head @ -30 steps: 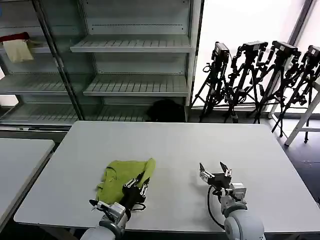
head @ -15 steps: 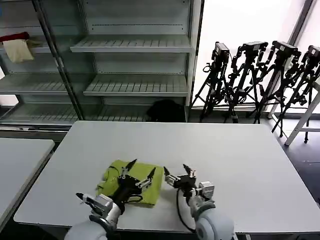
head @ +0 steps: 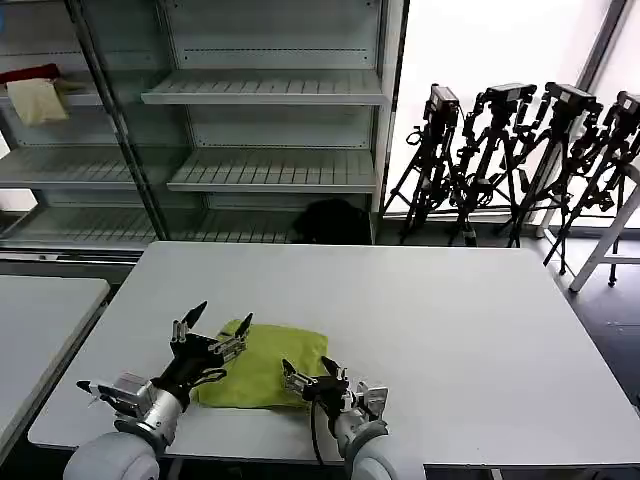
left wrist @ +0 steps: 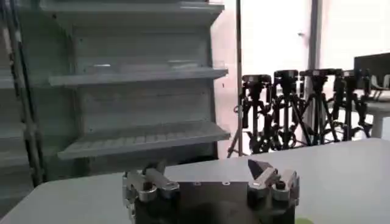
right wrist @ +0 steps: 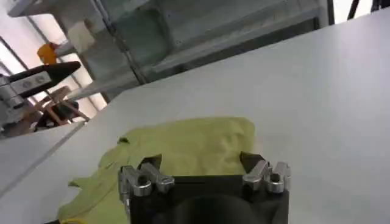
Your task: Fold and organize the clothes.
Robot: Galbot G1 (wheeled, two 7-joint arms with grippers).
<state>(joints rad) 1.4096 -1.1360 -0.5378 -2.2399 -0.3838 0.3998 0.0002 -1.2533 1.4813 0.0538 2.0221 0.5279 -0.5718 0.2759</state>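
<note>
The lime yellow-green T-shirt (head: 268,366) lies folded in a flat, rough rectangle near the front edge of the white table (head: 450,300). My left gripper (head: 214,324) hovers open over the shirt's left edge, holding nothing. In the left wrist view the left gripper (left wrist: 207,171) has its jaws spread wide, facing the shelves. My right gripper (head: 308,369) stands open at the shirt's near right corner. From the right wrist, the right gripper (right wrist: 200,163) is open just before the shirt (right wrist: 183,145), with nothing between its fingers.
A second white table (head: 40,310) stands to the left. Metal shelves (head: 260,90) line the back, with red and cream cloths (head: 35,92) on one. Black tripods (head: 520,150) stand at the back right. The table's right half is bare.
The left gripper rose and drew back to the left. The shirt now lies flat. The right gripper moved left to the shirt's near right corner.
</note>
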